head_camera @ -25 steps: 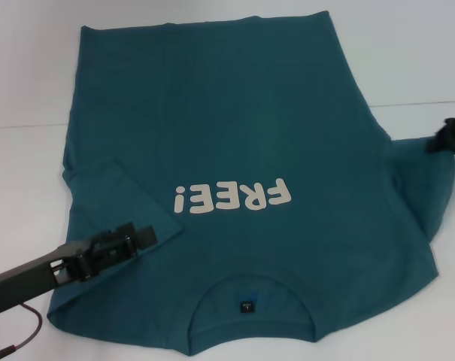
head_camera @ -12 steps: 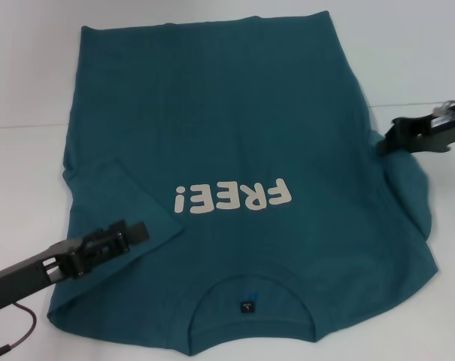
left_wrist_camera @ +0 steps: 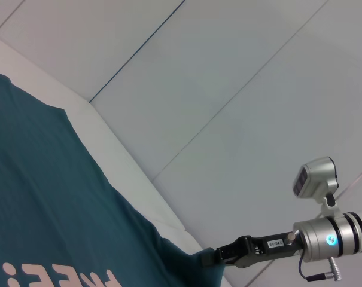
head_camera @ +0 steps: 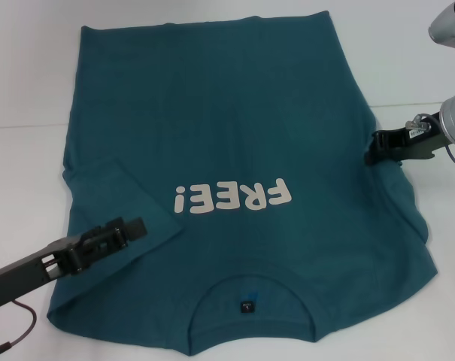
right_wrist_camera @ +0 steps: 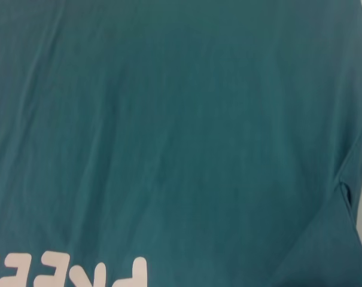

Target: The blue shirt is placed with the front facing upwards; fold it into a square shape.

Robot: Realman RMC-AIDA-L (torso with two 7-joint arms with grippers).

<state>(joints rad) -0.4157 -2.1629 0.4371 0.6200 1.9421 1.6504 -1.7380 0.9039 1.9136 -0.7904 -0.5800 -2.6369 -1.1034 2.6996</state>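
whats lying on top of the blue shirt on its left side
The dark teal-blue cotton T-shirt has its own left sleeve folded inward onto the body, and the left tool sits over that flap. The fabric under the flap is covered; whether the tool touches is unclear.

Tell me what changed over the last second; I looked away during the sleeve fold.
The right gripper carried the right sleeve inward, and still holds it up at the blue shirt's right edge. The left gripper backed off slightly toward the robot's left, above the already folded left sleeve. The shirt's body, lettering and collar stayed put.
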